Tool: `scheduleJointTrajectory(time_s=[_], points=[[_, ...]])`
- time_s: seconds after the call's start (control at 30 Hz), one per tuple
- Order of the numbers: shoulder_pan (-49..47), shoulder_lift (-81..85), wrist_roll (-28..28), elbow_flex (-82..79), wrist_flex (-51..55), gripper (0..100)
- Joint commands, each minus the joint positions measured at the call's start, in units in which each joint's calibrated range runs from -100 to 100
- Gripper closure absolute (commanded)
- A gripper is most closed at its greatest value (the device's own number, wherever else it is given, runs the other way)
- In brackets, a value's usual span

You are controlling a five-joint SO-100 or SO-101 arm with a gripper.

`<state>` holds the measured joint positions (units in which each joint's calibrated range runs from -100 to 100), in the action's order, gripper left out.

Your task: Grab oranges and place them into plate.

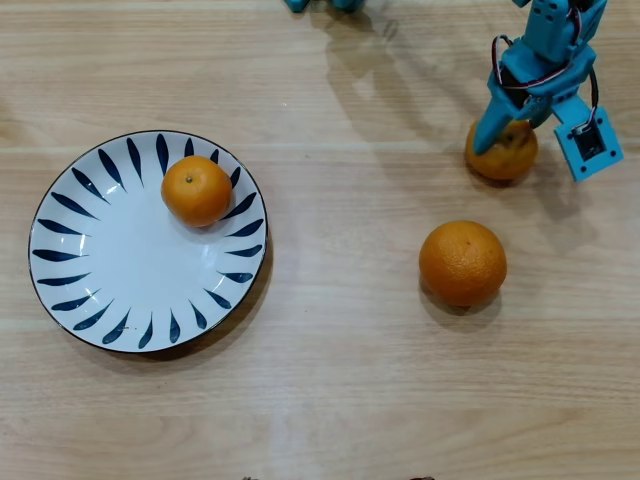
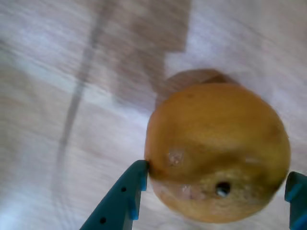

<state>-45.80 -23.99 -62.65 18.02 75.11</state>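
Observation:
The white plate with dark blue leaf strokes [image 1: 100, 290] lies at the left of the overhead view, and one small orange [image 1: 197, 190] sits in its upper right part. A larger orange [image 1: 462, 262] rests on the table at centre right. My blue gripper [image 1: 508, 140] is at the upper right, its jaws open around another small orange [image 1: 505, 158]. In the wrist view that orange [image 2: 216, 134] fills the space between the two blue fingertips [image 2: 129, 191] of the gripper [image 2: 217, 179], and both tips are at its sides. The table behind it is blurred.
The light wooden table [image 1: 340, 380] stretches between the plate and the two oranges on the right. The arm's base parts [image 1: 320, 4] show at the top edge. The arm's shadow falls across the top middle.

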Motion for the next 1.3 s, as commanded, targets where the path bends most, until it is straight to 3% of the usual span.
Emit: scheduleJointTrajectory(time_s=[0.0, 0.23, 0.5, 0.77, 1.03, 1.27], points=[[3.9, 6.8, 5.6, 0.5, 0.3, 68], [5.6, 11.5, 7.8, -5.7, -0.5, 66], [-1.2, 14.7, -0.9, -11.0, -0.5, 46], [-5.8, 15.0, -3.3, -11.1, -4.7, 46], [-3.8, 7.5, -2.7, -12.1, -17.2, 46], [-0.6, 2.0, -2.7, -12.1, -18.5, 46]])
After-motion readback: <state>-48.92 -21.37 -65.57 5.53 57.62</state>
